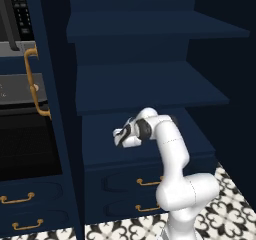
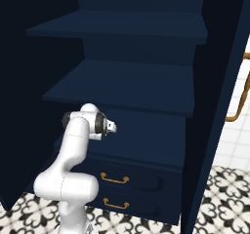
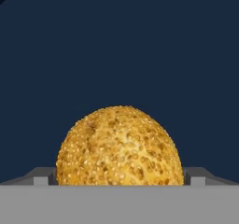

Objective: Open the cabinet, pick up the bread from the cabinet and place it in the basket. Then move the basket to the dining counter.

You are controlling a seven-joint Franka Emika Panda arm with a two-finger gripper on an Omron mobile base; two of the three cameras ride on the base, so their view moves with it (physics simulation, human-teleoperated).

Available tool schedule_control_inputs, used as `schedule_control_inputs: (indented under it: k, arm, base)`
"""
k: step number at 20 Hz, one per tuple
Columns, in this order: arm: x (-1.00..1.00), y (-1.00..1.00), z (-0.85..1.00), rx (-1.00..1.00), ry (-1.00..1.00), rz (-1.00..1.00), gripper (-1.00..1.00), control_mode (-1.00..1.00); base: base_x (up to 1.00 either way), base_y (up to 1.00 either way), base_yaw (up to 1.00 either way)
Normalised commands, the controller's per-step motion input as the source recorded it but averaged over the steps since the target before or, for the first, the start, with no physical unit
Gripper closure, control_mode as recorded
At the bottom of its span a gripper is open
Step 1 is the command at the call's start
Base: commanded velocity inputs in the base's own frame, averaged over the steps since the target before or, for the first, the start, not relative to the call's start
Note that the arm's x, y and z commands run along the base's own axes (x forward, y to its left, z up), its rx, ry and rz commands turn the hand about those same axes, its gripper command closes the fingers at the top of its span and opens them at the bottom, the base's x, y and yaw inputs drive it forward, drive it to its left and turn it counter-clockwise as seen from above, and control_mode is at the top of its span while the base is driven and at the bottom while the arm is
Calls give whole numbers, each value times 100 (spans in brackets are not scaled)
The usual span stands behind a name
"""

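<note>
The bread (image 3: 119, 146) is one round, dome-shaped bun with a golden, rough crust covered with small seeds. In the hand view it sits close in front of the end effector (image 3: 119, 181), between its two grey finger tips (image 3: 41, 177), one on each side. The jaws stand wide and there is a finger against each side of the bread, so it is gripped.

The cabinet (image 1: 150, 29) is matte dark navy and stands open, with flat navy shelves (image 1: 145, 86) inside; three are seen. Below them are two drawers (image 2: 132, 182), each with one short brass handle. One long curved brass handle (image 1: 35, 79) is on the open door at the left. The floor (image 1: 225, 204) has black and white ornament tiles.
</note>
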Motion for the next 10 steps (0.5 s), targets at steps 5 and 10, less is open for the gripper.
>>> schedule_control_inputs:
  k: [5,10]
  arm:
    - [-68,-5,0,0,-3,0,100,-100]
    - [-69,-4,-10,0,0,0,100,-100]
  base:
    - [0,0,0]
    - [0,0,0]
